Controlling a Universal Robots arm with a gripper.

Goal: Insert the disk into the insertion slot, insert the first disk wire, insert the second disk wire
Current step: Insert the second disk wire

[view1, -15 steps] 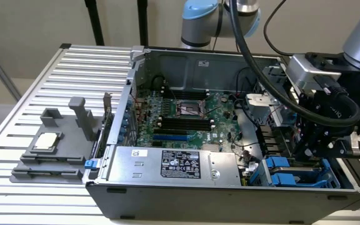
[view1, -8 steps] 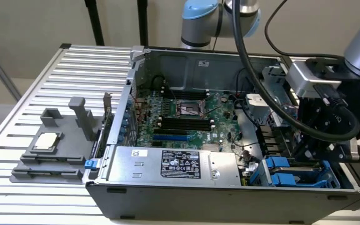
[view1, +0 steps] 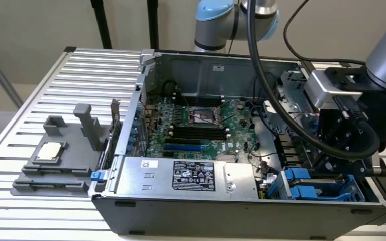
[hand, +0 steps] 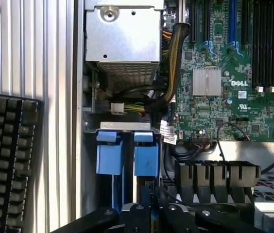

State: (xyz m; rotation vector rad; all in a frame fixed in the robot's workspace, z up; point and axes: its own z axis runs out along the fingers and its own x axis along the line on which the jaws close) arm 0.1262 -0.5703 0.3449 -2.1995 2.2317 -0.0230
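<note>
Exterior view: my arm hangs over the open computer case [view1: 247, 206], at the exterior view's right end. My gripper [view1: 341, 150] sits low above the insertion slot [view1: 317, 187], the bay with blue tabs in the near right corner of the case. Cables loop around my wrist; my fingers are nearly closed.

Silver power-supply box [view1: 186, 175] lies along the near wall, motherboard [view1: 196, 125] behind it. Grey fixture block [view1: 59, 155] stands outside on the ribbed table [view1: 38, 90], right beside the case.

Wrist view: blue tabs [hand: 127, 155] of the slot lie just ahead of my gripper linkage [hand: 151, 216]. Disk itself I cannot make out with certainty. Black keyboard [hand: 8, 160] rests on the table beside the case.
</note>
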